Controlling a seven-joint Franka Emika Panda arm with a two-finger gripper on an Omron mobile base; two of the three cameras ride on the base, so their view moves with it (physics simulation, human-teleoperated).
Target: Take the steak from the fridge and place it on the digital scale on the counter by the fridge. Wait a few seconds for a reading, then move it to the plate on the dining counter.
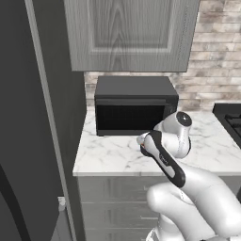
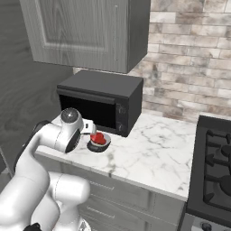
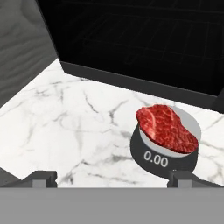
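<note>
One steak (image 3: pixel 166 127) lay on the digital scale (image 3: pixel 148 159) for weighing, at three o'clock of the empty, spread-open gripper (image 3: pixel 113 178).

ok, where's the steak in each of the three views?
Left base view: steak almost wholly hidden by the arm's wrist, in front of the microwave.
Right base view: steak left of centre, on the scale, just right of the arm's wrist.
Hand view: steak right of centre, on the scale reading 0.00.
Shared landmark: the black microwave, directly behind the scale.
</note>
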